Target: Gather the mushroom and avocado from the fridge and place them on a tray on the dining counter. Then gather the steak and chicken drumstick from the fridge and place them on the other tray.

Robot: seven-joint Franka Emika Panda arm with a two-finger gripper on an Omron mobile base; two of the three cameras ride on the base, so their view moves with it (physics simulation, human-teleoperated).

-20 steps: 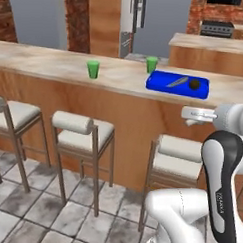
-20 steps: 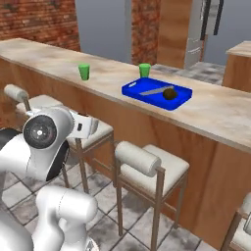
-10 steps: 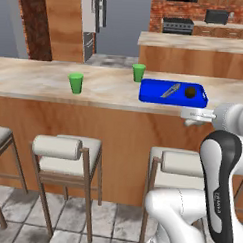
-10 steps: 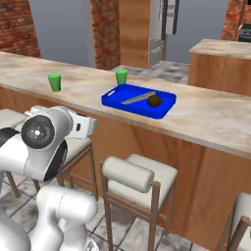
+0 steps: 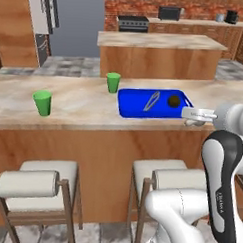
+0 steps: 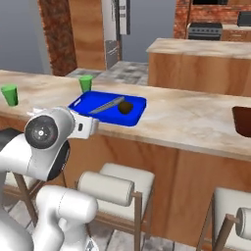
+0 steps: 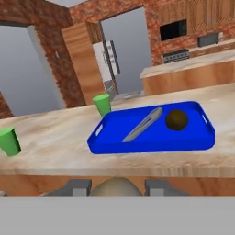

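My gripper [image 7: 115, 188] is shut on a tan, rounded mushroom [image 7: 112, 186] that sits between its two dark fingertips. The gripper [image 5: 196, 116] hovers at the near edge of the dining counter [image 5: 79, 109], just in front of the blue tray [image 5: 136, 108]. On that tray [image 7: 151, 141] lie the dark round avocado [image 7: 176, 120] and a grey utensil [image 7: 143, 124]. The avocado [image 5: 174, 101] also shows from the right [image 6: 126, 107]. The other tray [image 6: 242, 121], dark brown, lies at the counter's right end. Far behind stands the grey fridge [image 7: 109, 57].
Two green cups [image 5: 42, 102] [image 5: 113, 82] stand on the counter left of the blue tray. Padded stools [image 5: 36, 182] [image 5: 166, 175] line the counter's front below the gripper. A shorter island [image 5: 156, 52] stands behind, with brick walls and an oven at the back.
The base has moved, so the whole scene has shifted: the blue tray and cups now sit farther left. The gripper stays shut on the mushroom, in the same pose.
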